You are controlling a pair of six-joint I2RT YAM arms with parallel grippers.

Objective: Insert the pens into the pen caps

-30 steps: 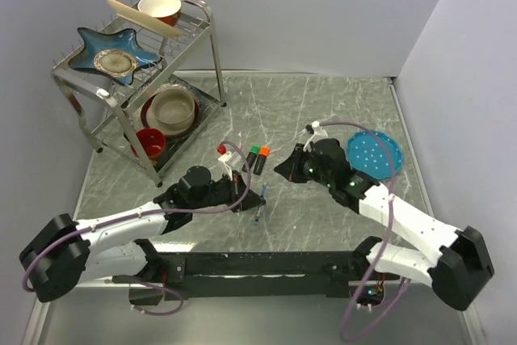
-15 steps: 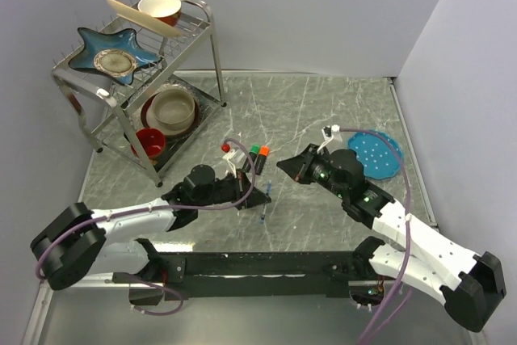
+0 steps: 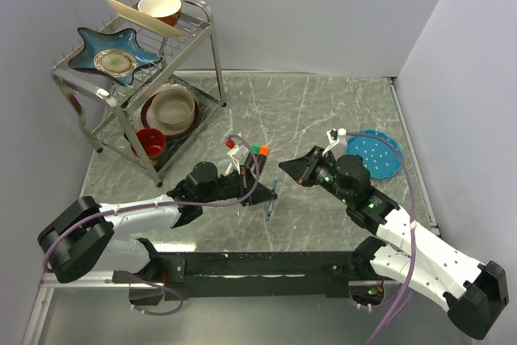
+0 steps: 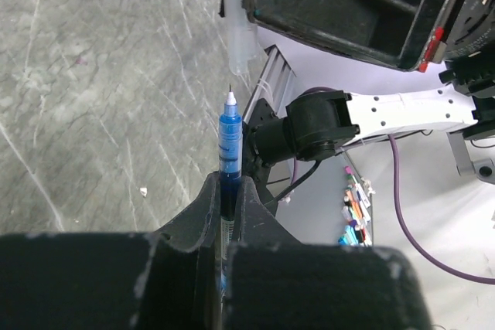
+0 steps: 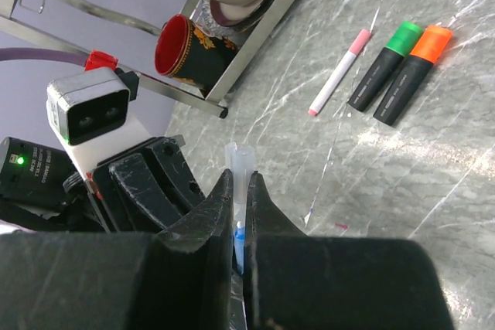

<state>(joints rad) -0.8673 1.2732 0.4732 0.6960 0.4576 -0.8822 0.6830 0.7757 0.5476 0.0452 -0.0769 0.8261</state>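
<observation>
My left gripper point(image 4: 230, 183) is shut on the thin dark-blue ballpoint point(image 4: 229, 141), whose tip points up and away. My right gripper point(image 5: 240, 179) is shut on a clear pen cap point(image 5: 239, 161). The cap also shows in the left wrist view point(image 4: 236, 28), hanging just above the pen tip and a little apart from it. In the top view the two grippers meet at mid table, left point(image 3: 266, 191) and right point(image 3: 284, 169). Two black highlighters, one with a green cap point(image 5: 404, 38) and one with an orange cap point(image 5: 435, 42), lie side by side next to the white-pink stick pen point(image 5: 339, 73).
A metal dish rack point(image 3: 105, 94) with bowls, a red cup point(image 5: 182, 45) and a blue star dish stands at the back left. A blue round plate point(image 3: 380, 153) lies at the right, behind my right arm. The table is grey marble point(image 3: 323, 111).
My left gripper has moved right with the blue pen. My right arm has risen and turned its gripper toward the pen, so the cap and the pen tip now face each other.
</observation>
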